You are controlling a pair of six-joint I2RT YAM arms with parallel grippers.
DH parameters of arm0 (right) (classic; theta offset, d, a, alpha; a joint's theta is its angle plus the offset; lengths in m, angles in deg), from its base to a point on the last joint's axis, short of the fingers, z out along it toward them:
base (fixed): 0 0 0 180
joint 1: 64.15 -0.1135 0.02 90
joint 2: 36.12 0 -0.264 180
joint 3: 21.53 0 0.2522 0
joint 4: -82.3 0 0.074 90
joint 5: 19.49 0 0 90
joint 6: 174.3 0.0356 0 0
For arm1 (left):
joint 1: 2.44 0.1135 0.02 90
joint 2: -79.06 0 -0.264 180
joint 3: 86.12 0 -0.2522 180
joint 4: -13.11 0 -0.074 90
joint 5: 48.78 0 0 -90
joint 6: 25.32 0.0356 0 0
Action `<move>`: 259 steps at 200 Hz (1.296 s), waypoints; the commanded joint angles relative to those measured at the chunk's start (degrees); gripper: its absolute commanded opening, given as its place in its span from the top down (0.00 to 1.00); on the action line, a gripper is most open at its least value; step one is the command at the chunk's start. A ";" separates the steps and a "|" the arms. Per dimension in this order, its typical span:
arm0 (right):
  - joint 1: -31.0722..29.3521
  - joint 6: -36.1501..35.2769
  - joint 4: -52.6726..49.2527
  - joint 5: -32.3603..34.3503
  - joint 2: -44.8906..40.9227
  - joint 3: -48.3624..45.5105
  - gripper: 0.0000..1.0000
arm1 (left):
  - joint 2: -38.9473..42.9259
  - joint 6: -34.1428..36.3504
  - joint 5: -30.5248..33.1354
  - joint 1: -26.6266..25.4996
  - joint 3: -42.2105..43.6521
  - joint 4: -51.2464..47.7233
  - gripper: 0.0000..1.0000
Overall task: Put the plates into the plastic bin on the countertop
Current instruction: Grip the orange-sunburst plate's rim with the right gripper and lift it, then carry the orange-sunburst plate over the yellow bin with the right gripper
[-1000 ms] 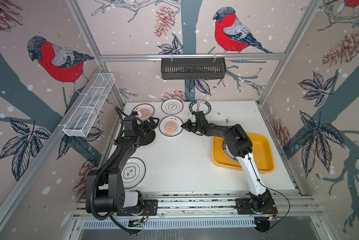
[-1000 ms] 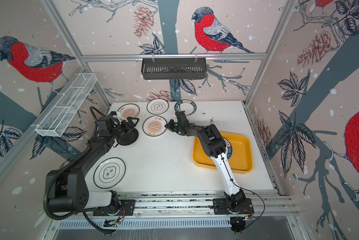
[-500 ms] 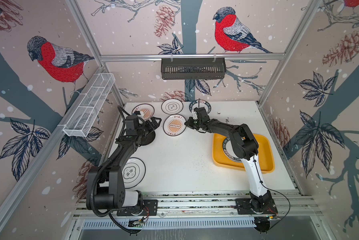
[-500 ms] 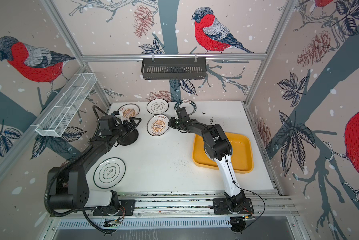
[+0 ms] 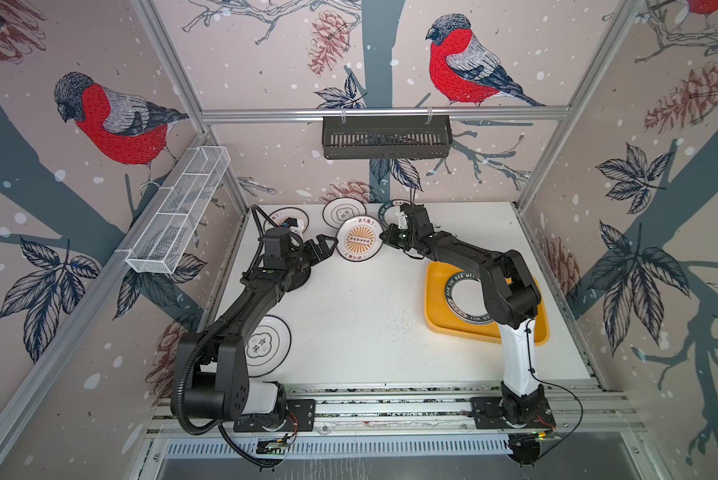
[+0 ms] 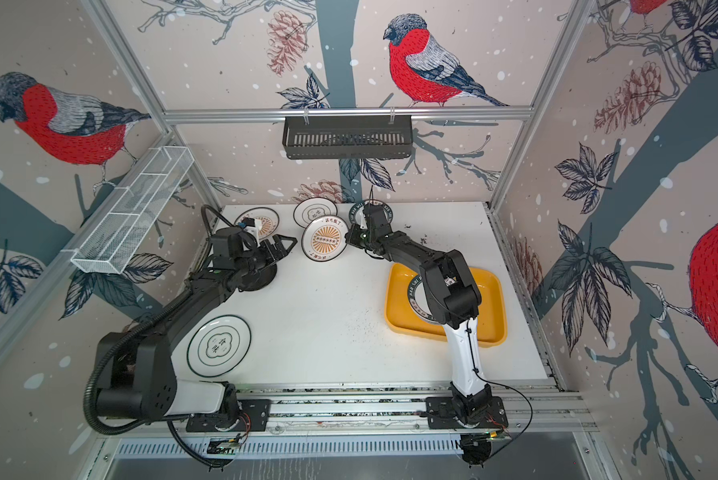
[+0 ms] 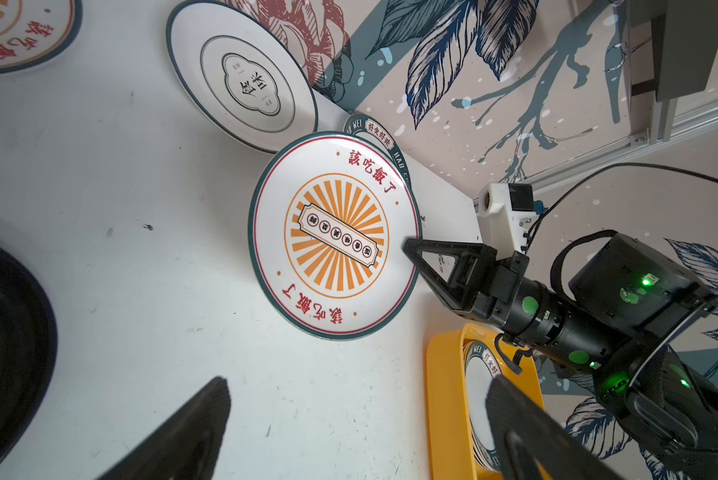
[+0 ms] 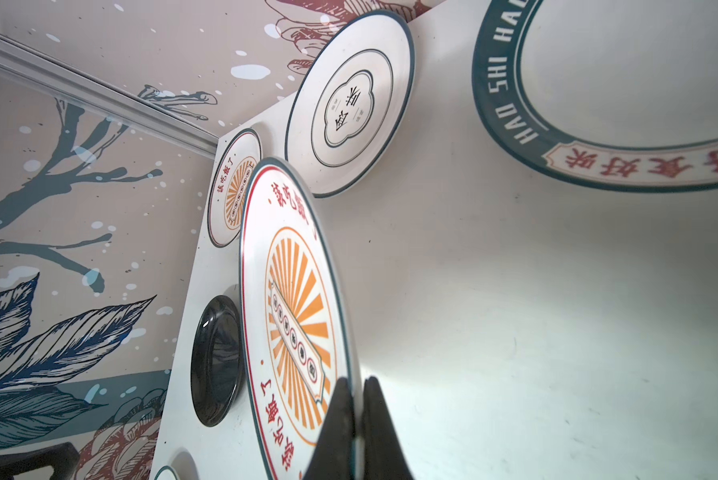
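Your right gripper: clamped on sunburst plate rim.
Your left gripper: spread wide, empty.
Bin: one green-rimmed plate.

Both top views look down from high up, far from the sunburst plate, and show the whole desk around it. The left wrist view faces that plate from close by, low over the desk. The right wrist view sits right at the plate's edge, looking across it. All views share this plate.
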 commanded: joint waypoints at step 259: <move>29.76 5.81 -9.57 -8.25 -61.14 -50.88 0.98 | -3.79 13.12 -20.03 -23.61 -6.17 -2.07 0.04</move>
